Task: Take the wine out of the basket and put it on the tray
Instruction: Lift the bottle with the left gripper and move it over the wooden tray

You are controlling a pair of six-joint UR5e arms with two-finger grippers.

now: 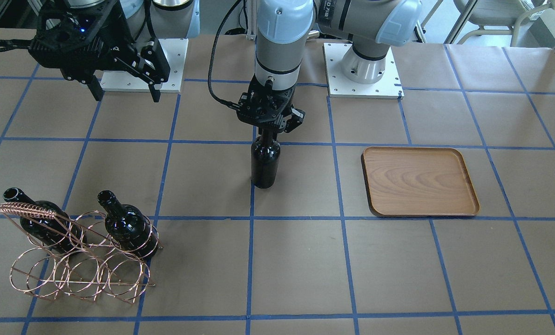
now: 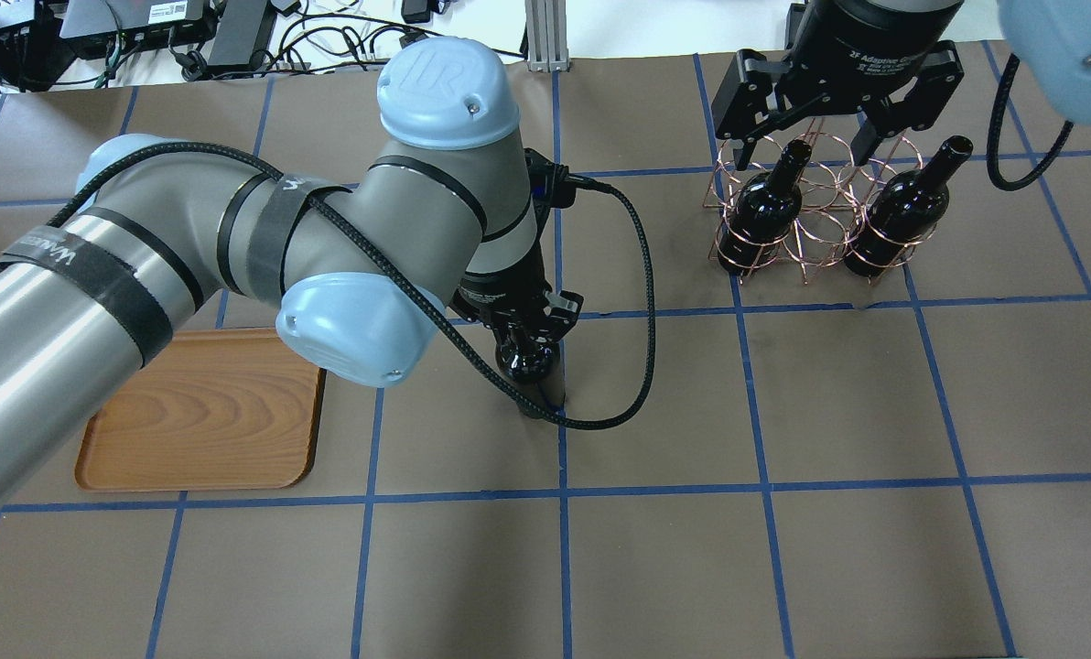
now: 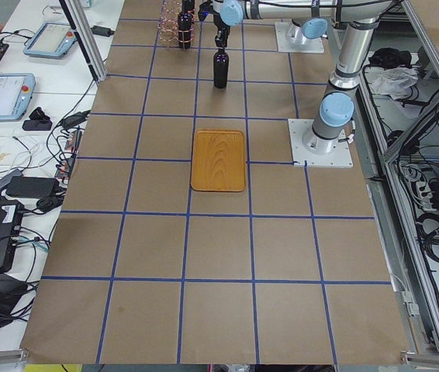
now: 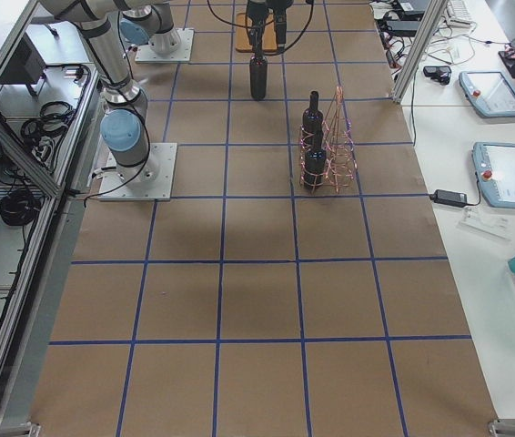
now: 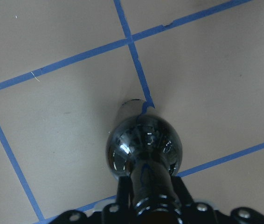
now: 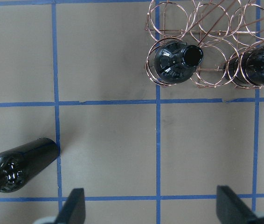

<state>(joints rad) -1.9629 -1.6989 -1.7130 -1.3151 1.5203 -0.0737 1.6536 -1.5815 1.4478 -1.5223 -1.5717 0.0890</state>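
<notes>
My left gripper (image 1: 269,131) is shut on the neck of a near-black wine bottle (image 1: 265,163), which it holds upright near the table's middle. I cannot tell whether the bottle's base touches the paper. The bottle also shows in the left wrist view (image 5: 143,147) and the overhead view (image 2: 529,361). The copper wire basket (image 1: 79,274) holds two more bottles (image 1: 42,218) (image 1: 129,227). My right gripper (image 2: 811,137) is open and empty, high above the basket (image 2: 806,243). The brown wooden tray (image 1: 419,181) lies empty, about a grid square from the held bottle on the side away from the basket.
The table is covered in brown paper with a blue tape grid. The two white arm base plates (image 1: 363,70) stand at the robot's edge. A black cable (image 2: 642,302) loops off the left wrist beside the held bottle. Monitors and pendants lie beyond the table's far side (image 3: 2,93).
</notes>
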